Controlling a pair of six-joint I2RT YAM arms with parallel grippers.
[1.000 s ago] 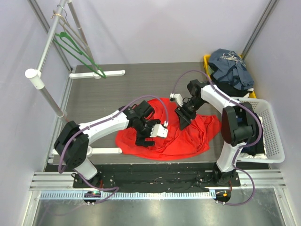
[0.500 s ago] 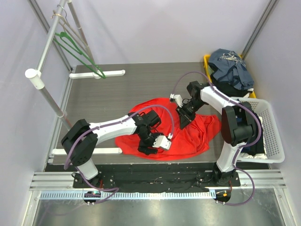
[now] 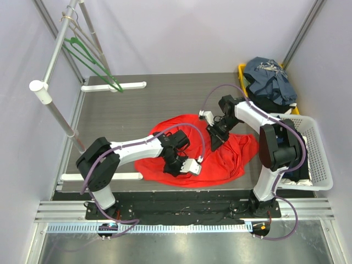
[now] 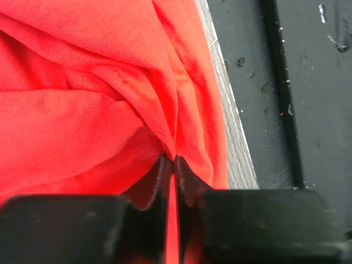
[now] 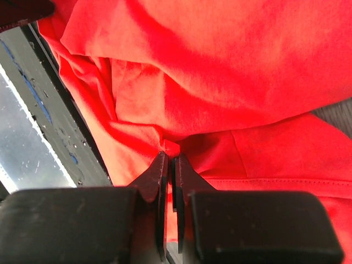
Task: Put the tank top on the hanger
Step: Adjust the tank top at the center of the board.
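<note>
Slippage threatens: left gripper [image 4: 171, 165] and right gripper [image 5: 169, 162] each clench only a thin fold of the tank top [image 3: 234, 154], so lifting toward the hanger [image 3: 116, 85] may tug it free.

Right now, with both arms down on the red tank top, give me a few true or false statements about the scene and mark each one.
1. The jaws of the left arm are pinched shut on a fold of the tank top. True.
2. The jaws of the right arm hang open above the fabric. False: they are shut on a fold of it too.
3. The green hanger lies flat beside the tank top. False: it hangs on the rack at the far left.
4. Dark blue clothes are piled on the yellow bin at the far right. True.
</note>
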